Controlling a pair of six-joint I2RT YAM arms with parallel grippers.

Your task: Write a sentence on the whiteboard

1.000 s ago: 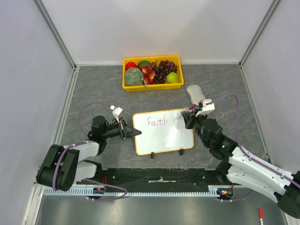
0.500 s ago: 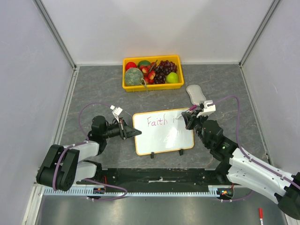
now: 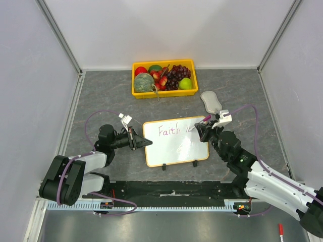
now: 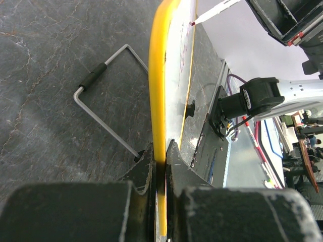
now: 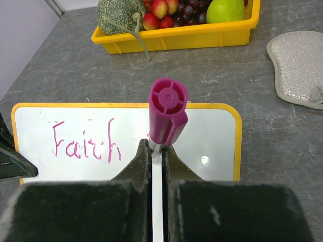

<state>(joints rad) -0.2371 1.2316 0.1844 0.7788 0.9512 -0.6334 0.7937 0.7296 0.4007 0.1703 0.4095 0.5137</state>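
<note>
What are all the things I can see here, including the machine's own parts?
whiteboard: one, white with a yellow rim, middle of the table
writing: one line begun, pink, "Faith" and the start of more, top of the board
marker: one, magenta, tip at the board's upper right
wire stand: one, grey with a black sleeve, behind the board
fruit tray: one, yellow, far side, holding melon, grapes and other fruit
pad: one, pale grey, right of the tray
pen: one, red, near right corner
table: one, dark grey
left arm: one, black and white, jaws shut on the whiteboard's left edge
right arm: one, black and white, jaws shut on the marker
</note>
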